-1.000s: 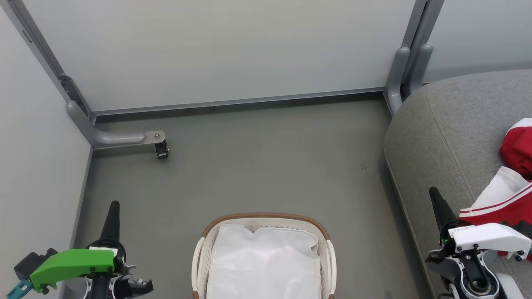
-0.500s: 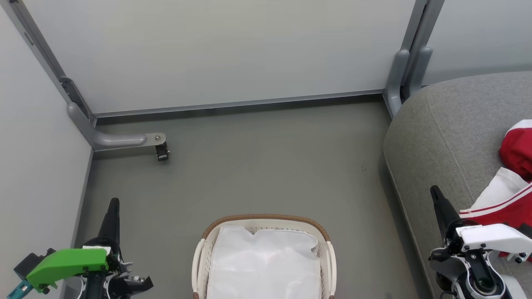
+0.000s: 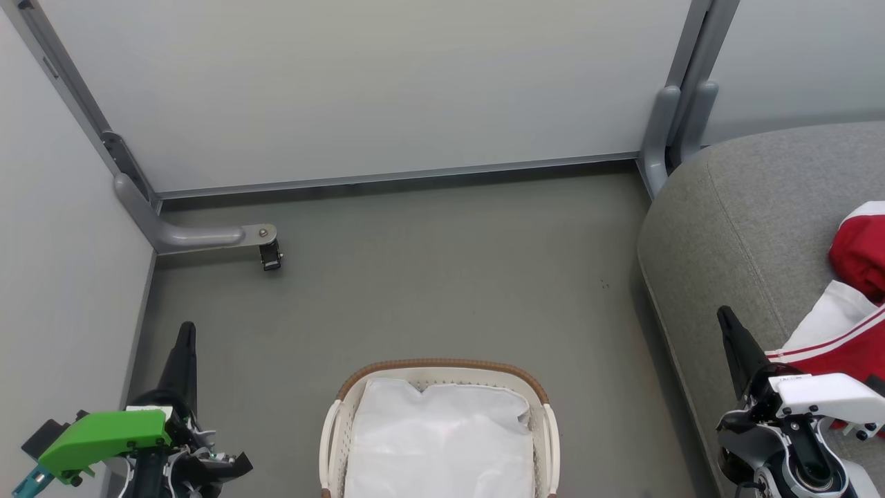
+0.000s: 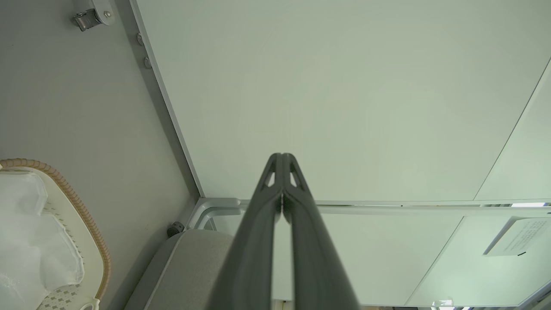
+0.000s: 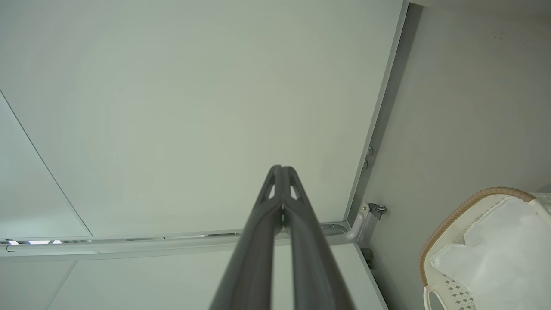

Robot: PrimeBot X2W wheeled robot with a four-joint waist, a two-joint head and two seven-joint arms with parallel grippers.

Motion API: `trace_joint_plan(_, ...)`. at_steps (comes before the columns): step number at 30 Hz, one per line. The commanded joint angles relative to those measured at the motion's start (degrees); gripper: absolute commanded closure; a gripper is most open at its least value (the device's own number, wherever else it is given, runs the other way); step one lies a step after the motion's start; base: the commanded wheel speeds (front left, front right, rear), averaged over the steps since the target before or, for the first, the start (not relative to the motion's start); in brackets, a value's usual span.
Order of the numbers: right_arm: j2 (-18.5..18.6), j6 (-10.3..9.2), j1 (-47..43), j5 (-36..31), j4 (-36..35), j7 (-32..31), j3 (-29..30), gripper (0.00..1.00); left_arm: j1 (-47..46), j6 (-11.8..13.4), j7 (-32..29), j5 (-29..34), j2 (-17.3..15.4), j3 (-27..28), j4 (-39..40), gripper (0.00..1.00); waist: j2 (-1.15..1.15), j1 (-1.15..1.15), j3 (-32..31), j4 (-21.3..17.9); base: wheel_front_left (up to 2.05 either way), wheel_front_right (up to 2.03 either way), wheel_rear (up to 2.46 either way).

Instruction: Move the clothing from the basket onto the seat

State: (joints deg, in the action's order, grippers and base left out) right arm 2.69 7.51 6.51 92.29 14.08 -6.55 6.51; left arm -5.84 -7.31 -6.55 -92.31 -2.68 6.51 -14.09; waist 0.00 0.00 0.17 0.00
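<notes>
The red and white clothing (image 3: 854,304) lies on the grey seat (image 3: 747,228) at the right edge of the head view. On the floor at bottom centre stands the white basket (image 3: 442,366) with its brown rim, holding a plain white liner sheet (image 3: 439,443). My left gripper (image 3: 185,328) is shut and holds nothing, left of the basket. Its tips meet in the left wrist view (image 4: 282,156). Shut and holding nothing too, my right gripper (image 3: 724,312) sits over the seat's front edge, just left of the clothing, tips together (image 5: 282,168).
Pale partition panels (image 3: 373,83) close off the back and left. A grey bracket foot with a caster (image 3: 269,254) juts onto the floor at back left, and a grey post (image 3: 667,124) stands by the seat's corner. Bare grey floor (image 3: 442,270) lies beyond the basket.
Both grippers have shifted slightly, the left fingertip a little higher in the picture and the right a touch higher. The clothing and basket lie as before.
</notes>
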Motion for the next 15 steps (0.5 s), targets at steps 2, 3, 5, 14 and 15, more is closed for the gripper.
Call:
trace_joint_plan(2,0.36,-0.04,-0.62,0.23,-0.24,-0.19,0.13,1.0,-0.67,-0.33,-0.2,-0.17,-0.37,0.16,0.14,1.0,0.0,0.0,0.0,0.0,0.0,0.0,0.0)
trace_joint_plan(3,0.36,-0.04,-0.62,0.23,-0.24,-0.19,0.13,1.0,-0.67,-0.33,-0.2,-0.17,-0.37,0.16,0.14,1.0,0.0,0.0,0.0,0.0,0.0,0.0,0.0)
trace_joint_plan(5,0.36,-0.04,-0.62,0.23,-0.24,-0.19,0.13,1.0,-0.67,-0.33,-0.2,-0.17,-0.37,0.15,0.14,1.0,0.0,0.0,0.0,0.0,0.0,0.0,0.0)
trace_joint_plan(14,0.36,-0.03,-0.62,0.23,-0.23,-0.18,0.13,1.0,-0.67,-0.33,-0.2,-0.18,-0.37,0.15,0.14,1.0,0.0,0.0,0.0,0.0,0.0,0.0,0.0)
trace_joint_plan(15,0.36,-0.03,-0.62,0.23,-0.23,-0.18,0.13,1.0,-0.67,-0.33,-0.2,-0.18,-0.37,0.15,0.14,1.0,0.0,0.0,0.0,0.0,0.0,0.0,0.0)
